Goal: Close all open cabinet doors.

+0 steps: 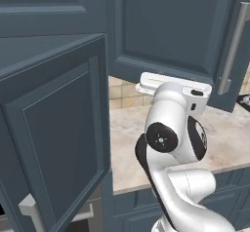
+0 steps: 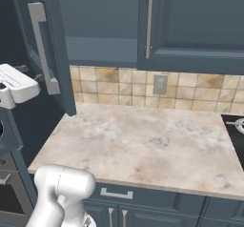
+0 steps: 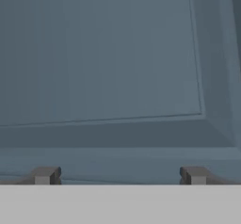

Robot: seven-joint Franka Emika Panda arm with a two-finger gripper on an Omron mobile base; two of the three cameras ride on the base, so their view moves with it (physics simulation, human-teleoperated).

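Gripper: in the hand view the gripper (image 3: 120, 176) faces a door panel up close; its two finger tips (image 3: 44, 175) stand wide apart with nothing between them.
Nearest open door: in the left base view a slate-blue cabinet door (image 1: 58, 133) swings out toward the camera at the left, its recessed panel showing, with a pale handle (image 1: 30, 209) near its lower edge.
Second open door: an upper cabinet door (image 1: 171, 31) hangs out over the counter, with a silver bar handle (image 1: 233, 46) along its right edge; the arm's white wrist sits just below its bottom edge. In the right base view this door (image 2: 45, 49) is seen edge-on above the counter's left end, its handle facing the camera.
Closed door: at the upper right of the right base view a door (image 2: 190, 21) lies flush with the cabinet front, with a slim handle (image 2: 150, 23) by its left edge.
Counter: the beige marbled counter (image 2: 143, 140) runs under the upper cabinets, with a tiled wall (image 2: 124, 85) behind and an outlet (image 2: 160, 84) set in it.
Stove: a black cooktop (image 2: 234, 130) meets the counter's right end.
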